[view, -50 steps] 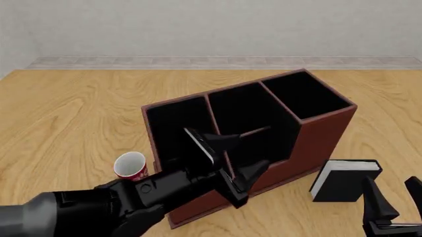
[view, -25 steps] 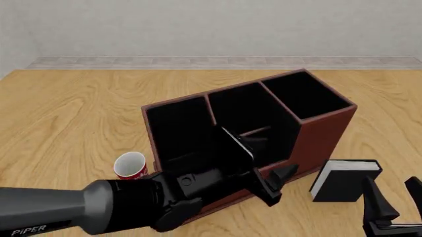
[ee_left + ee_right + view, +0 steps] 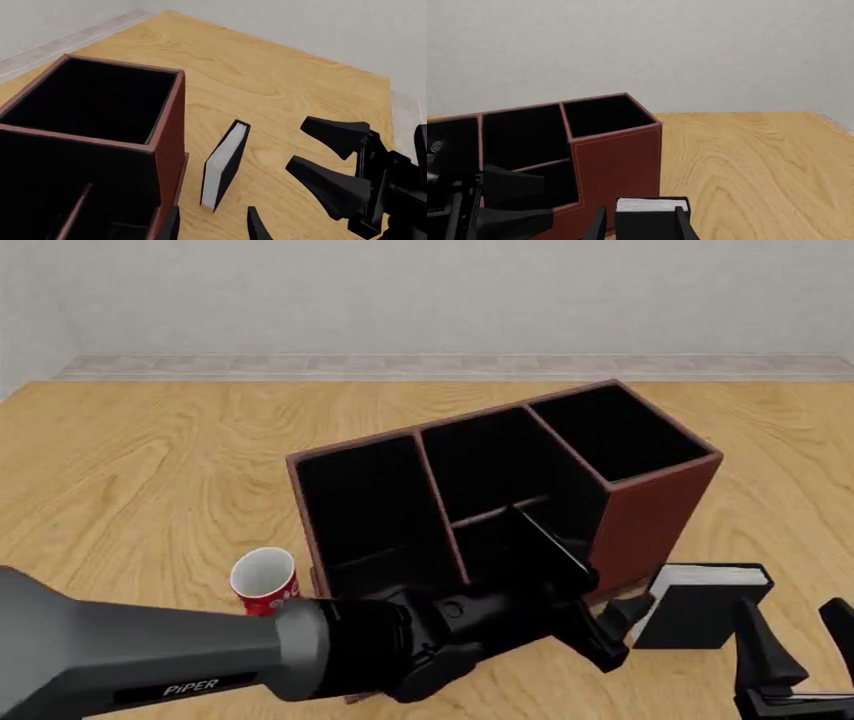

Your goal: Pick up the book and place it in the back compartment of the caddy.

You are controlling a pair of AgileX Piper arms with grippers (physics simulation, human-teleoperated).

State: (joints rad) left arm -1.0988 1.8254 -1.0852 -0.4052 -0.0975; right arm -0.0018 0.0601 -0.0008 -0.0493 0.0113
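Left hand [image 3: 607,625] spread wide, beside upright book [image 3: 694,605] near caddy [image 3: 654,515] corner.

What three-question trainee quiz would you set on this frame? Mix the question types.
1. True or false: the thick black hardcover book lies inside the large red-brown leather-look caddy.
2. Multiple choice: the left gripper is A) open, B) shut on the book, C) shut on nothing.
3. Fill in: the caddy is divided into ____ black-lined cells.

Key: 1 false, the book stands upright on the wooden table beside the caddy; 2 A; 3 four.
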